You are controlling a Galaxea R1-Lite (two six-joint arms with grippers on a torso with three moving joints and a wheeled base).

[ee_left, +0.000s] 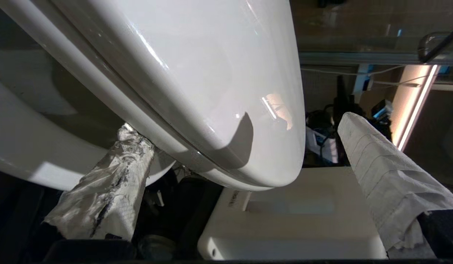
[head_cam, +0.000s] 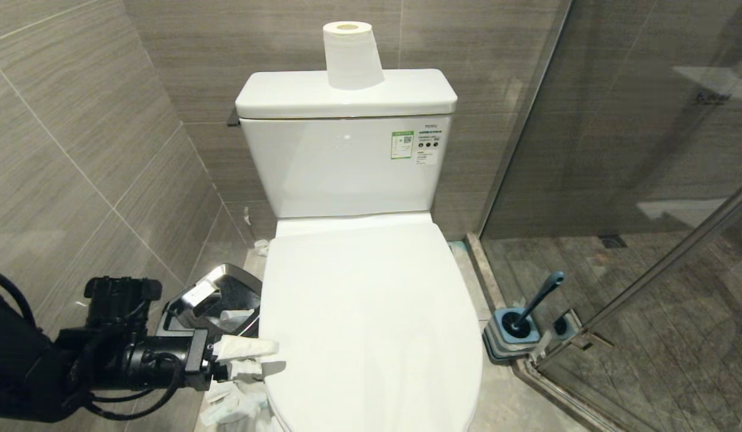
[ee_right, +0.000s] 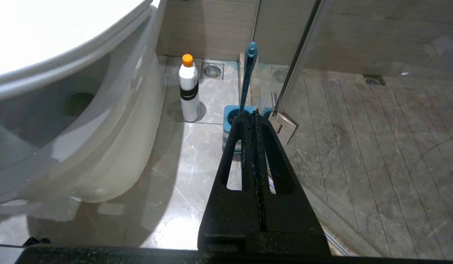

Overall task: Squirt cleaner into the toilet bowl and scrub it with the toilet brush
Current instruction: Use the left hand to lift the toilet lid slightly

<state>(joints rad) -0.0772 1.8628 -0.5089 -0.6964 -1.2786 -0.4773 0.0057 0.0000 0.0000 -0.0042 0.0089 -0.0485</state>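
A: We begin nearest us. We find the left gripper (head_cam: 251, 360) at the front left edge of the toilet bowl (head_cam: 371, 336), its two paper-wrapped fingers (ee_left: 105, 190) spread wide and holding nothing. In the left wrist view one finger sits under the lip of the partly raised lid (ee_left: 197, 73) and the other stands above it; we cannot tell whether either touches.

B: And the other arm?

A: We see the right gripper (ee_right: 254, 117) only in its own wrist view, low beside the bowl's right flank, its jaws pressed together on nothing. The toilet brush (ee_right: 248, 77) stands just beyond its tips in the holder (head_cam: 512, 333), which sits on the floor against the shower door's bottom corner.

B: What is hidden?

A: With the lid partly raised, we see only part of the bowl's inside, and no cleaner is visible there. The brush head is sunk in the holder. The bin (head_cam: 218, 297) by the left wall is partly covered by the left arm.

B: Counts?

A: We count one brush, one holder, one white bottle (ee_right: 188, 90) with an orange cap on the floor further back, one bin, and, farthest, one paper roll (head_cam: 352, 55) on the cistern (head_cam: 346, 96).
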